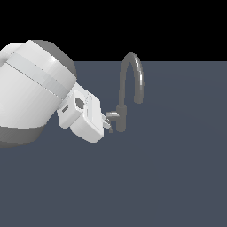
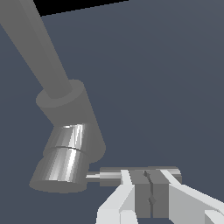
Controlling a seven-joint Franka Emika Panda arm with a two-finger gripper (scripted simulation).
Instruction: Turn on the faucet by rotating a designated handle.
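Observation:
The faucet point(image 1: 122, 116) is grey, with a tall arched spout point(image 1: 131, 71), and stands on the dark floor. Its handle point(image 1: 112, 115) sticks out towards the exterior view's left. My gripper point(image 1: 107, 123) is at the handle's outer end. In the wrist view the faucet body point(image 2: 72, 111) carries a shiny stub point(image 2: 63, 157) ending in the slim handle rod point(image 2: 111, 176). The gripper point(image 2: 151, 186) is shut, its pads point(image 2: 142, 192) meeting each other, with the fingertips up against the rod rather than around it. The part of the rod behind the fingertips is hidden.
The large white arm link point(image 1: 33, 93) fills the exterior view's left side, close to the faucet. The flat dark grey floor point(image 1: 168, 177) spreads around the faucet.

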